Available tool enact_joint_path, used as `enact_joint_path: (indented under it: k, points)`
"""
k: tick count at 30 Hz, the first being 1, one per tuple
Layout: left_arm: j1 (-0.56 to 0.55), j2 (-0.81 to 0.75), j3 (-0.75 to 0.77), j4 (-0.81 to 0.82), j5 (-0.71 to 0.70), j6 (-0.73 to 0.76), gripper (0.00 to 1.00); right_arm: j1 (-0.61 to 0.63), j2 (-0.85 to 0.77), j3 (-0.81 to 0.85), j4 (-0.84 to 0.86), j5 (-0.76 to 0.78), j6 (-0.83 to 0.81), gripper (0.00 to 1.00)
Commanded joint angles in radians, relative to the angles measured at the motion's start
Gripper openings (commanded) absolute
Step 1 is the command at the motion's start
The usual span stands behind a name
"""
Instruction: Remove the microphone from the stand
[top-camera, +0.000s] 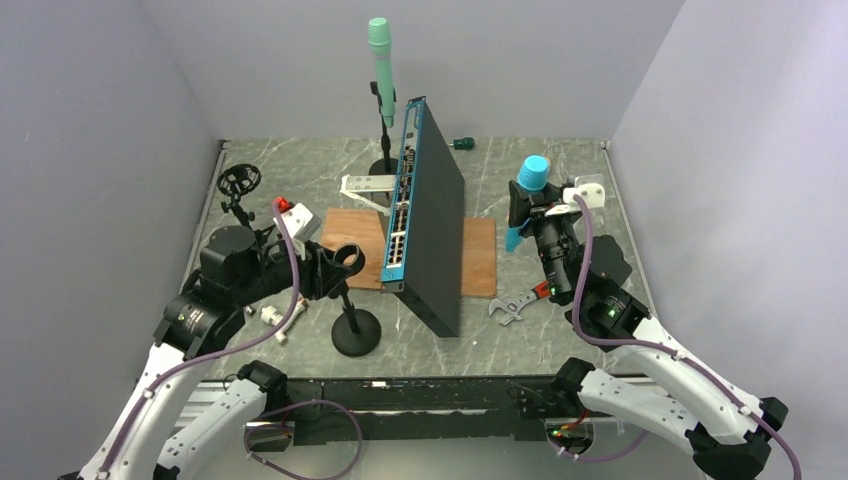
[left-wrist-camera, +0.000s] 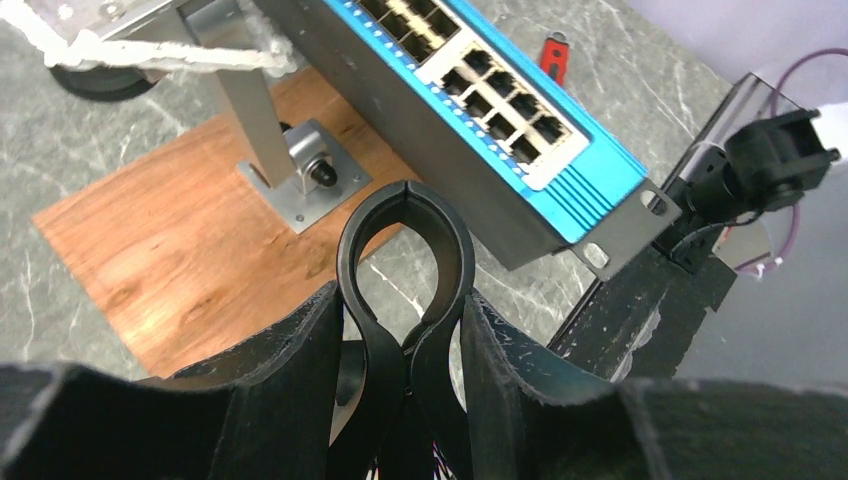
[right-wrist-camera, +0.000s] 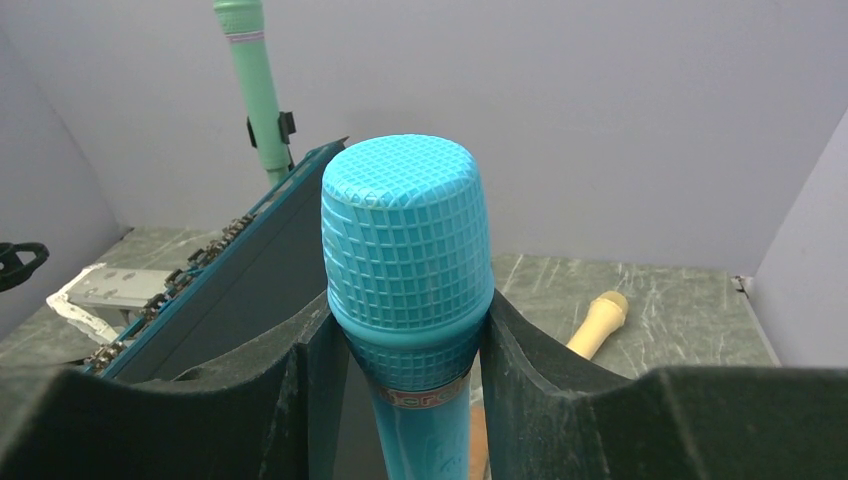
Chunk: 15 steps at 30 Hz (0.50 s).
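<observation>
The blue microphone (top-camera: 531, 174) is held upright over the right side of the table, with my right gripper (top-camera: 524, 208) shut on it just below its mesh head (right-wrist-camera: 408, 240). My right fingers (right-wrist-camera: 545, 350) press on both sides of its body. The black stand (top-camera: 355, 332) is at the front left, and its round clip (top-camera: 349, 258) holds nothing. My left gripper (top-camera: 322, 268) is shut on that clip (left-wrist-camera: 405, 245). Its pads (left-wrist-camera: 300, 370) squeeze the clip's lower arms from both sides. The microphone is well to the right of the stand.
A blue-faced network switch (top-camera: 425, 220) stands on edge on a wooden board (top-camera: 350, 235) between the arms. Behind it a green microphone (top-camera: 381, 60) sits in another stand. A wrench (top-camera: 510, 307), a white bracket (top-camera: 368, 186), a small black stand (top-camera: 238, 182) and a beige handle (right-wrist-camera: 600, 320) lie around.
</observation>
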<state>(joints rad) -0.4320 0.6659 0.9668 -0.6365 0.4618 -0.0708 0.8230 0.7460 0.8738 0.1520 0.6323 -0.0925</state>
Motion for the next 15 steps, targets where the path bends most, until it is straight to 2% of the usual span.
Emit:
enact_joint_path:
  k: [1, 8, 11, 13, 15]
  points:
    - [-0.015, 0.069, -0.043, -0.169, -0.166, -0.102, 0.12, -0.009, -0.022, 0.001, 0.063, 0.023, 0.003, 0.00]
    - [-0.020, 0.021, -0.153, -0.071, -0.179, -0.216, 0.11, -0.017, -0.037, -0.008, 0.052, 0.026, 0.009, 0.00]
    - [-0.027, 0.014, -0.176, -0.079, -0.204, -0.236, 0.11, -0.020, -0.040, -0.013, 0.052, 0.024, 0.013, 0.00]
    - [-0.031, 0.024, -0.176, -0.111, -0.252, -0.263, 0.13, -0.023, -0.042, -0.020, 0.056, 0.022, 0.016, 0.00]
    - [-0.033, 0.038, -0.168, -0.117, -0.263, -0.272, 0.21, -0.025, -0.040, -0.023, 0.057, 0.018, 0.022, 0.00]
